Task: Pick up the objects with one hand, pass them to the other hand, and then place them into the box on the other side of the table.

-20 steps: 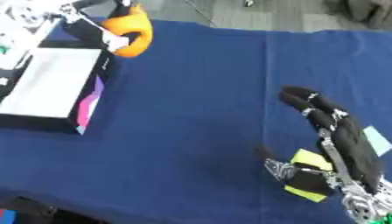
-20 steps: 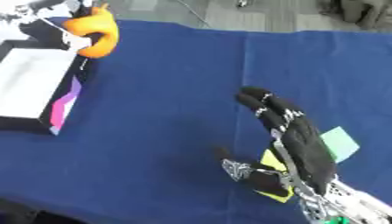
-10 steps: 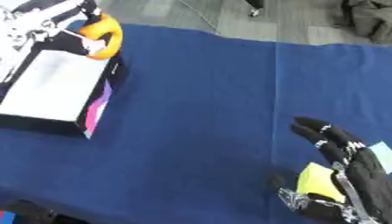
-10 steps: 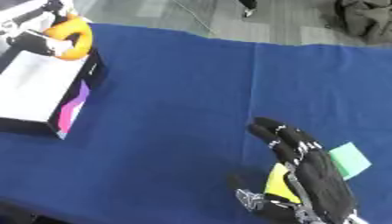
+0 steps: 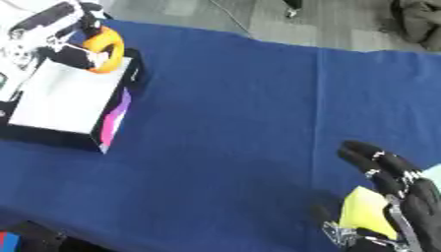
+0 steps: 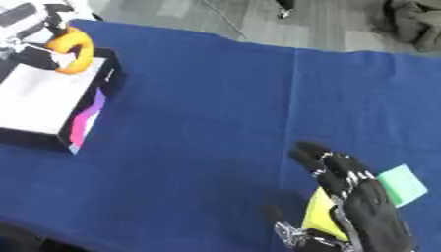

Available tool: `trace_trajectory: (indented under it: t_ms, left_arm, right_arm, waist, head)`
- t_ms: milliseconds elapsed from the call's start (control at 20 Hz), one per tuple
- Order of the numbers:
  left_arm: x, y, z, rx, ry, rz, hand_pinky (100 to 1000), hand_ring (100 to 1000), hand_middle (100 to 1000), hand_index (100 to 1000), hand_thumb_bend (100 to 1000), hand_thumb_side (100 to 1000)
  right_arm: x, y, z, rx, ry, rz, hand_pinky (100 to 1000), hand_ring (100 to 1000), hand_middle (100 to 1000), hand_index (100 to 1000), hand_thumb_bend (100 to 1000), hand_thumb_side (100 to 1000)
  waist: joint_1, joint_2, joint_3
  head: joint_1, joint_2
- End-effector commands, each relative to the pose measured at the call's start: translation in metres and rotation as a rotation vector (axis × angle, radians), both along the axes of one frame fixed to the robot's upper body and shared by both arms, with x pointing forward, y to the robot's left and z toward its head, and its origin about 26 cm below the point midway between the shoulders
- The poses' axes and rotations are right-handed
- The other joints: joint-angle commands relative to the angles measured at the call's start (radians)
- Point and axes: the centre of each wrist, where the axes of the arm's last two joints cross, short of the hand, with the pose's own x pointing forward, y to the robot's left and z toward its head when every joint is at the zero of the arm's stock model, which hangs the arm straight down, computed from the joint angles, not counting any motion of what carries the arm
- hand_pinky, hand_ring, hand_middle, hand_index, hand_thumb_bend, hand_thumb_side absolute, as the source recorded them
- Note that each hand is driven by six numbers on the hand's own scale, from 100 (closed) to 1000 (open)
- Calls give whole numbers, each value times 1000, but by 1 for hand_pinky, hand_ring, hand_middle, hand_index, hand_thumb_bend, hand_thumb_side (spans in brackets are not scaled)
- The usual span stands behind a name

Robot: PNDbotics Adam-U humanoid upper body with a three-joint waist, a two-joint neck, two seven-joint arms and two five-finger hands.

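Nearest the camera, at the lower right, the right hand rests with its black fingers stretched out and relaxed above the blue tablecloth, holding nothing. Partly under that hand lie a yellow sheet and, just beside it toward the right edge, a green sheet, both flat on the cloth. The middle of the cloth runs out bare toward the far edge, where grey floor shows. At the far left sits the box, white on top with black sides and a pink and purple stripe on its near right corner. Over the box's far edge the left hand, pale and silver with dark parts, has its fingers curled round an orange object held just above the box.
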Motion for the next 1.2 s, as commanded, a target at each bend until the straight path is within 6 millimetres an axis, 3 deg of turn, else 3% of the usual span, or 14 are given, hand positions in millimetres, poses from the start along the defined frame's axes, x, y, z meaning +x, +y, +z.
trace_trajectory:
  t_ms: [50,300,500,650,750,800,950,1200]
  left_arm:
    - [-6,16,17,26,-55,81,741,1000,430,550,243,100]
    - [-4,16,16,67,-65,149,834,1000,684,819,414,100]
    - [-5,19,16,102,-65,217,853,1000,737,861,590,100]
    - [-5,18,19,127,-77,247,851,1000,736,863,607,193]
    - [-4,17,22,126,-86,242,856,1000,729,870,547,242]
    - [-4,16,24,116,-92,236,856,1000,719,867,465,252]
    - [-7,13,40,42,-146,226,842,1000,648,819,100,199]
    - [-18,-9,72,-44,-300,100,878,1000,619,803,100,429]
  right_arm:
    - [0,-1,4,-3,-21,-1,657,702,810,860,409,473]
    - [-1,-1,4,1,-22,-1,657,701,811,860,411,473]
    - [0,-2,4,1,-25,-2,661,704,810,860,415,470]
    - [0,-3,4,-3,-30,-5,664,708,811,860,416,466]
    - [0,-5,4,-7,-36,-9,668,711,811,861,418,462]
    - [0,-6,5,-9,-38,-12,670,713,811,860,420,460]
    - [1,-9,7,-13,-51,-19,678,719,811,860,429,440]
    - [7,-20,16,-16,-88,-62,692,729,810,858,460,338]
  waist:
    - [4,-16,2]
    - [4,-17,4]
    - [7,-18,4]
    - [8,-20,5]
    - [10,-23,7]
    - [12,-25,8]
    - [15,-32,11]
    - [16,-43,11]
  head:
    - [3,-14]
    - [1,-13]
    - [0,-8]
    - [-5,0]
    - [-12,7]
    - [-15,11]
    - [-35,25]
    - [-145,53]
